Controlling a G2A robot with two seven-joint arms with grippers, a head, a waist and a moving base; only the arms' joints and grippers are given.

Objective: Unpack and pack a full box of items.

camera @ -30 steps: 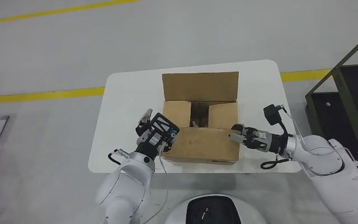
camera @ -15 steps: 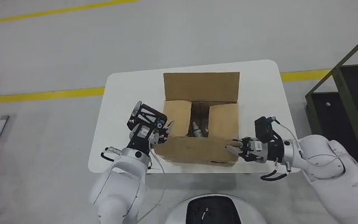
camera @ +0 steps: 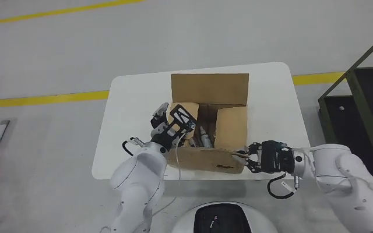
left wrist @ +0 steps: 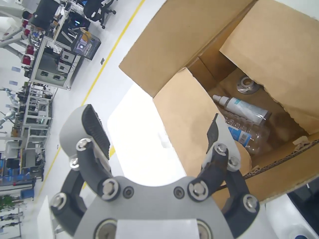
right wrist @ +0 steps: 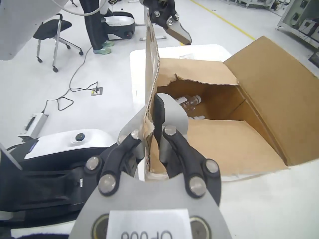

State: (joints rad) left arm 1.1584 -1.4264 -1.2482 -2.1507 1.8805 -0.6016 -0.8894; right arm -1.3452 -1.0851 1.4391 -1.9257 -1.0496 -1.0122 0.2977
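Note:
An open cardboard box (camera: 210,88) stands on the white table (camera: 131,110). Inside lie a white spray bottle (left wrist: 241,106), a clear plastic bottle (left wrist: 251,133) and a metal flange (left wrist: 246,84). My left gripper (camera: 173,123) hangs open over the box's left side flap (left wrist: 184,115), one finger (left wrist: 94,125) outside it and the other (left wrist: 215,130) over it. My right gripper (camera: 247,157) is shut on the corner of the front flap (camera: 204,158), at the box's near right. In the right wrist view, my right gripper (right wrist: 149,118) pinches the flap's torn edge (right wrist: 152,58), which stands upright.
The box's far flap (camera: 210,87) stands open and the right flap (camera: 232,125) is folded in over the opening. A dark metal rack (camera: 349,99) stands off the table's right side. The table's near edge (camera: 175,177) runs just below the box. Bare table lies left of the box.
My right gripper has pulled the front flap back toward the table's near edge, opening the box wider. My left gripper swung out to the left, then came in over the left flap.

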